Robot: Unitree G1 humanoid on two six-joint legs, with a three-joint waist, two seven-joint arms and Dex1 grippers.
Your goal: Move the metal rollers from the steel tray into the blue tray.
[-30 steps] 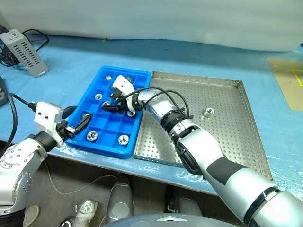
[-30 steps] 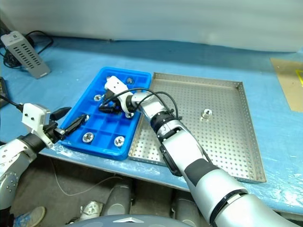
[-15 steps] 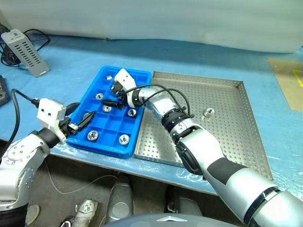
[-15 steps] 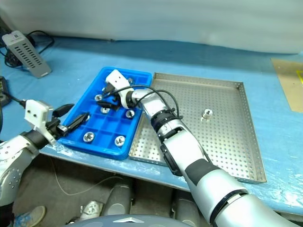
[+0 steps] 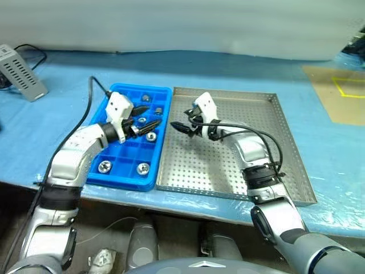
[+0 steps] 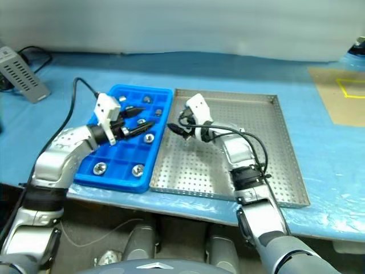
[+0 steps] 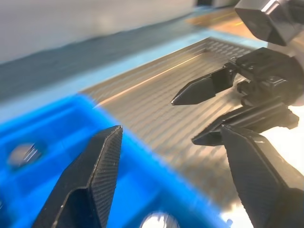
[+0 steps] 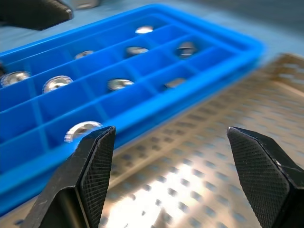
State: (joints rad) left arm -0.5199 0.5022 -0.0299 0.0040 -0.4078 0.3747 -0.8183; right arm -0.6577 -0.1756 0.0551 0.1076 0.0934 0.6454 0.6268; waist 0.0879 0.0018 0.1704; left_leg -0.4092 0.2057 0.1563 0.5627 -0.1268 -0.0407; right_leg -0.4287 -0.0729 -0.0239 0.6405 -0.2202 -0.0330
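Swinging back over the steel tray [image 5: 285, 154] from the blue tray [image 5: 120, 181], my right claw [image 5: 179, 128] now hangs spread and empty just inside the steel tray's left part, so that drop looks finished. My left claw [image 5: 151, 116] has come in over the blue tray, also spread, holding nothing. Several metal rollers [image 5: 104, 166] sit in the blue compartments. I can't spot any in the steel tray (my forearm may hide one).

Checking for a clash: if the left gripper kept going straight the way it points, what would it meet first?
Probably the right gripper, which sits straight ahead of the left gripper over the steel tray; depth is uncertain.
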